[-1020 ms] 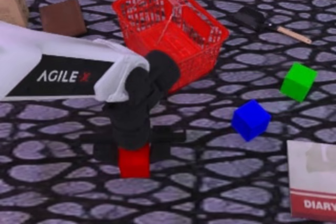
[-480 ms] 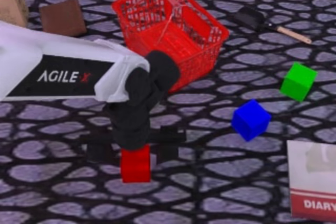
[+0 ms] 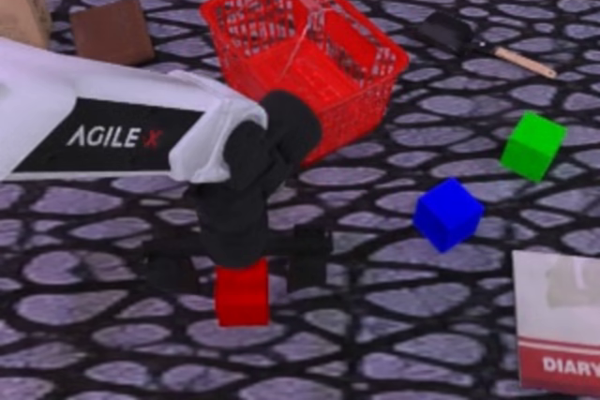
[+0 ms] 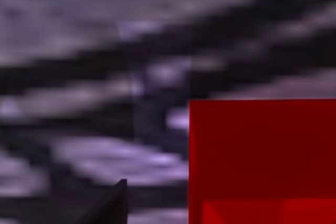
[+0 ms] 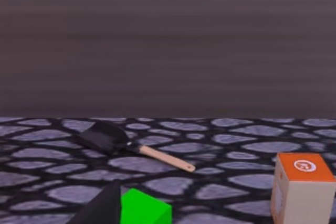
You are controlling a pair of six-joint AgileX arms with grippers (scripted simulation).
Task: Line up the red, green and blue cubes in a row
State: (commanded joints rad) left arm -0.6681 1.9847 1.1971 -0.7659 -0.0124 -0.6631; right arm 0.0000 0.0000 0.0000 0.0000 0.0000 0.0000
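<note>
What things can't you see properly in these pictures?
- Top view: the small bright red cube is partly covered by the left pincer above it, which is open.
- Top view: the white booklet with a red band is cut off by the edge; only "DIARY" reads.
- Top view: the right arm is out of frame.
- Right wrist view: the small bright green cube is cut off by the edge.
- Left wrist view: the red cube runs past the edge.

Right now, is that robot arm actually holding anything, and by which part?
Nothing is held. The left gripper stands open above the red cube, fingers clear of both its sides.
</note>
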